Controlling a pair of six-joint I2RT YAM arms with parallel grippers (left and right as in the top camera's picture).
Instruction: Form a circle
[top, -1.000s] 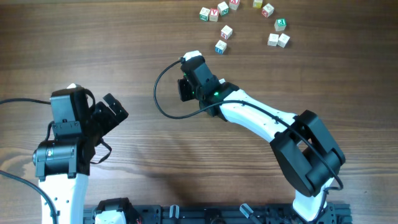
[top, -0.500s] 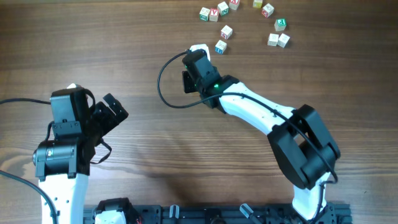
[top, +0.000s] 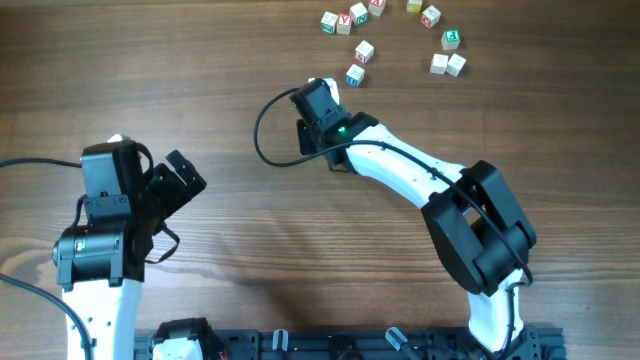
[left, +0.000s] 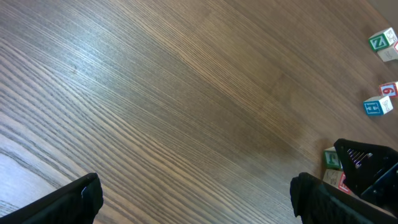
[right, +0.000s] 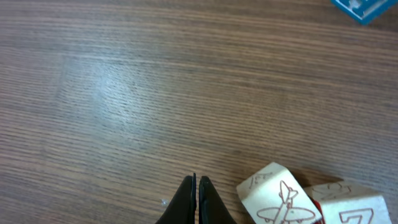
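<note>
The circle (top: 344, 22), an open arc of small letter cubes, lies on the far side of the worktop (top: 200, 80). The right hand (top: 318, 86), fingers pressed together and holding nothing, sits just beside the circle's nearest blue-lettered cube (top: 354, 75). The left hand (top: 186, 176) is spread wide, well apart from the circle.

The blue-lettered cube (top: 355, 75) is one of the lowest in the arc of letter cubes (top: 364, 50), which curves above it and to its right on the wooden table (top: 200, 60). The right gripper (top: 324, 86) is just beside this cube, on its left. The left gripper (top: 188, 182) is well apart from it, lower and far to its left.
</note>
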